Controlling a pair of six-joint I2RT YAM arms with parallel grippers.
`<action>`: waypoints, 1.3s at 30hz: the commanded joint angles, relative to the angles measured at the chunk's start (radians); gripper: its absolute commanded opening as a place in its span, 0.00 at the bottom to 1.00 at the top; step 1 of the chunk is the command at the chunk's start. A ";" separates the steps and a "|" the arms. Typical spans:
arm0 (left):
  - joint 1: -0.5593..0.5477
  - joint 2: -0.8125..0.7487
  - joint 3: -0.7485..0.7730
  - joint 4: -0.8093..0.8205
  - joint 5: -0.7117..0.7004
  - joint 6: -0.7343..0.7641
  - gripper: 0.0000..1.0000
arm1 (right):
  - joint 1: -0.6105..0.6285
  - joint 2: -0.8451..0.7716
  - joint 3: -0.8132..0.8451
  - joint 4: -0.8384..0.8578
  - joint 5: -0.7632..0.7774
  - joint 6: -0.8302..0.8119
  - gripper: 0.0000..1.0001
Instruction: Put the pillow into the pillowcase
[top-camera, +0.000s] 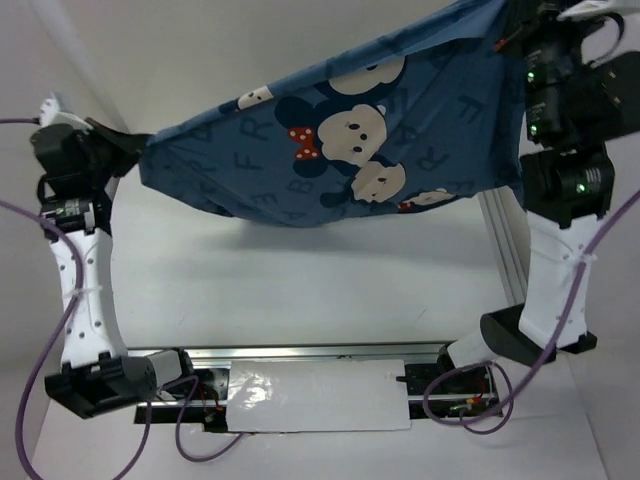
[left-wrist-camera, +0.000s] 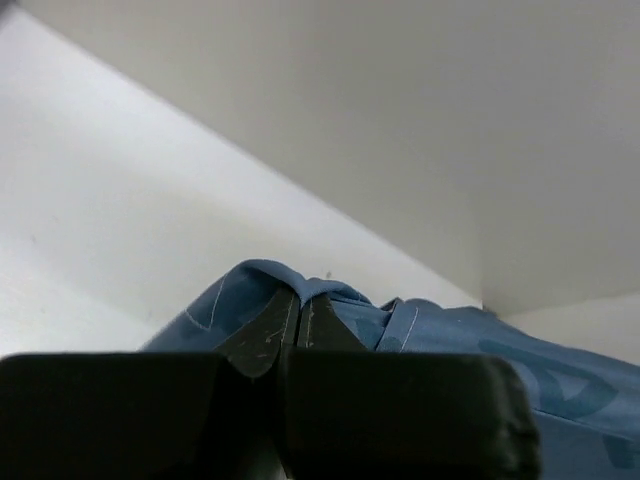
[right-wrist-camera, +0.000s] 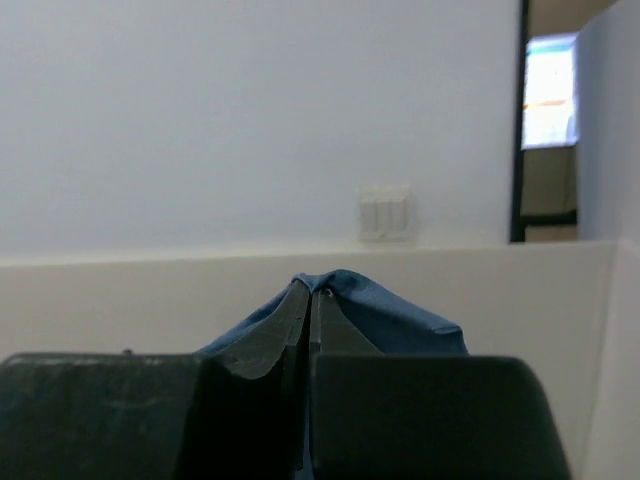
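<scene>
Large blue fabric pillowcase (top-camera: 350, 130), dark blue letters and mouse faces, hangs slack across the upper frame, clear of the white table (top-camera: 300, 290); left end effector (top-camera: 142, 148) clamped on its mid-left corner; right end effector (right-wrist-camera: 310, 300) pinched shut on the upper-right corner, held higher.

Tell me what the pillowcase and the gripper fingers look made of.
The pillowcase: thin woven cloth, maybe cotton or polyester, matte with a printed pattern; it sags, creases and shows a stitched hem. The left gripper and right gripper: black rigid fingers, likely moulded plastic, slight sheen with pale scratches; a rubber facing cannot be ruled out.
</scene>
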 joint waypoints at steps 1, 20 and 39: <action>0.082 -0.083 0.174 -0.215 -0.315 0.110 0.00 | 0.027 -0.224 0.045 0.481 0.323 -0.229 0.00; 0.093 -0.087 0.633 -0.366 -0.486 0.282 0.00 | 0.427 -0.291 -0.075 0.507 0.603 -0.565 0.00; 0.012 0.395 -0.157 0.398 -0.174 0.276 0.00 | 0.063 0.054 -1.105 0.318 0.656 0.281 0.00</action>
